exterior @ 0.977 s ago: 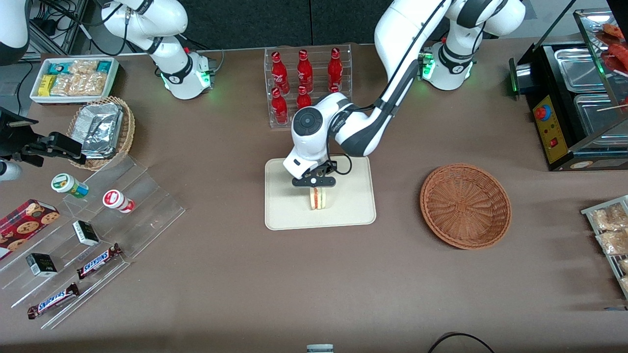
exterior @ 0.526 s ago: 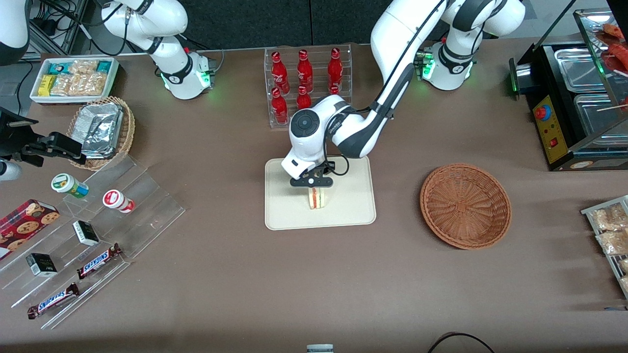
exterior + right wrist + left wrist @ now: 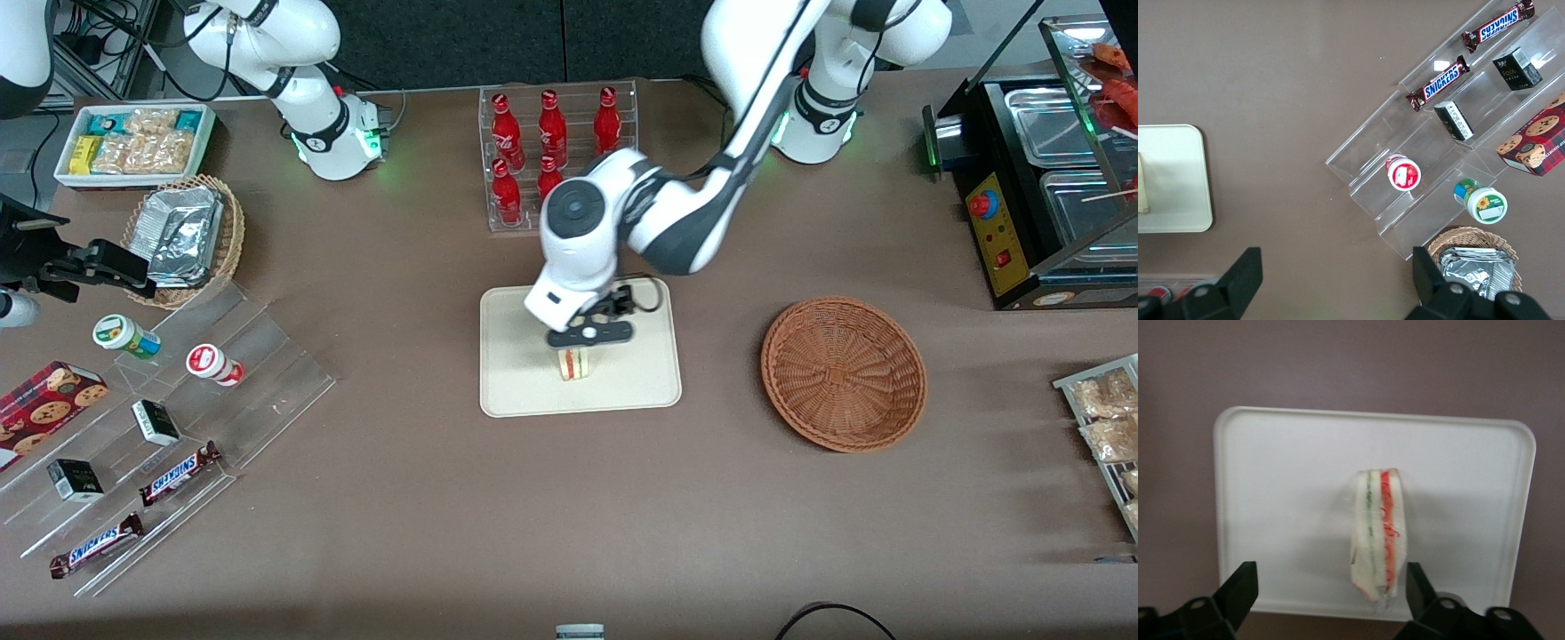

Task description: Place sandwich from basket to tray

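One sandwich (image 3: 574, 364), a soft white-bread wedge with red and green filling stripes, is stood on edge near the middle of the smooth cream tray (image 3: 516, 391), at centre frame in the front view. In the wrist view its long axis is seen running toward the camera. The gripper (image 3: 589, 334) is rising well above it, jaws spread wide and gripping nothing. One empty round woven basket (image 3: 843, 372) is seen at centre right.

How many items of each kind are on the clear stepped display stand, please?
Snickers bars: 2
Small black boxes: 2
Round-lidded cups: 2
Cookie box: 1
Total: 7
The open end effector rises well above the sandwich on the tray.
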`<state>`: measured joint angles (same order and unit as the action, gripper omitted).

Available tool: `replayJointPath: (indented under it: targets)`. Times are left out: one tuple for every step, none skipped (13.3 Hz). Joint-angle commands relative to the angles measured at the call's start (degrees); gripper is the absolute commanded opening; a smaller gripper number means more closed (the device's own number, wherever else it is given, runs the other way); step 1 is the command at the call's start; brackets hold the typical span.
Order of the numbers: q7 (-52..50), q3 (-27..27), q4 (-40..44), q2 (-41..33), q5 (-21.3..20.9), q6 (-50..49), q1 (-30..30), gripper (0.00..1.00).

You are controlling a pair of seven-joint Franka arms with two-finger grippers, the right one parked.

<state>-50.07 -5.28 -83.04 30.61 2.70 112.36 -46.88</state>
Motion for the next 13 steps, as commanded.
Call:
replayJointPath:
  targets:
    - [-0.47, -5.07, -1.42, -6.25, 2.31, -6.07, -0.32, 1.0]
    - [0.14, -7.79, -1.42, -8.18, 2.31, -8.97, -0.32, 1.0]
    - [0.67, -10.51, -1.42, -9.68, 3.18, -10.65, -0.32, 1.0]
    - [2.33, -13.06, -1.6, -11.0, 3.71, -12.32, -0.32, 1.0]
    - [5.74, -15.61, -1.68, -12.23, 3.72, -14.34, -0.32, 1.0]
    - [9.95, -18.86, -1.6, -12.94, 3.81, -17.14, -0.41, 1.0]
    - [13.65, -21.41, -1.77, -13.64, 3.72, -19.61, -0.41, 1.0]
    - [17.86, -23.79, -1.86, -14.52, 3.81, -21.11, -0.32, 1.0]
    - [21.38, -26.42, -1.86, -15.05, 3.89, -21.82, -0.32, 1.0]
    - [23.51, -28.36, -1.86, -15.49, 3.98, -22.18, -0.41, 1.0]
    - [24.92, -29.42, -1.77, -15.67, 3.98, -22.62, -0.41, 1.0]
    - [26.76, -30.91, -1.77, -16.02, 3.98, -23.14, -0.41, 1.0]
    - [28.87, -32.76, -1.77, -16.11, 3.9, -23.93, -0.41, 1.0]
